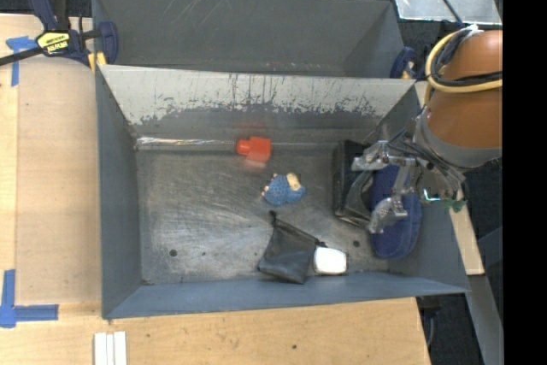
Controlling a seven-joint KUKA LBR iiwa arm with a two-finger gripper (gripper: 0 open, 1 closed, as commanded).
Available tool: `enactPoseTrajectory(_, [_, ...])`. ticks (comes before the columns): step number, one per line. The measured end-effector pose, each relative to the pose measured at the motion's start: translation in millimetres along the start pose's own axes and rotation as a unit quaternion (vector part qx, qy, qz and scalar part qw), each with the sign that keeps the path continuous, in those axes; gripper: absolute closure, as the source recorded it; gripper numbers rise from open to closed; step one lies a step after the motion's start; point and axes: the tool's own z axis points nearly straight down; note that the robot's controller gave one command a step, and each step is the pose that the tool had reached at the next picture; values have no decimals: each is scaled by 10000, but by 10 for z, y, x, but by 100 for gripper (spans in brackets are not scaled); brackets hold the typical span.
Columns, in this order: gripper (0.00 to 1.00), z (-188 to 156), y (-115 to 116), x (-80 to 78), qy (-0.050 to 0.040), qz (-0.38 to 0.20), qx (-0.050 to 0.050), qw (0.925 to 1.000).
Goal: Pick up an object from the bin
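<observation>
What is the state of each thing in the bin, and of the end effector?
Red block: lying by the far wall, apart from others.
Small blue toy: lying alone, mid-bin.
Black pouch: crumpled by the near wall, touching the white piece.
Black flat thing: on the right, beside the end effector.
Dark blue oval thing: on the right, under the end effector.

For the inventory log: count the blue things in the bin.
2: a small blue toy mid-bin, and a big dark-blue thing at the right, under the claw. Others may be hidden.
</observation>
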Motion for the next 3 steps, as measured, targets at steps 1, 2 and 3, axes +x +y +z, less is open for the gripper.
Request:
enactPoseTrajectory(1, [0, 1426, 1093, 199, -74, 202, 16, 9998])
enactPoseTrajectory(2, [0, 1129, 944, 193, -46, 1653, -2, 9862])
enactPoseTrajectory(3, [0, 1089, 807, 151, -41, 3468, -4, 9379])
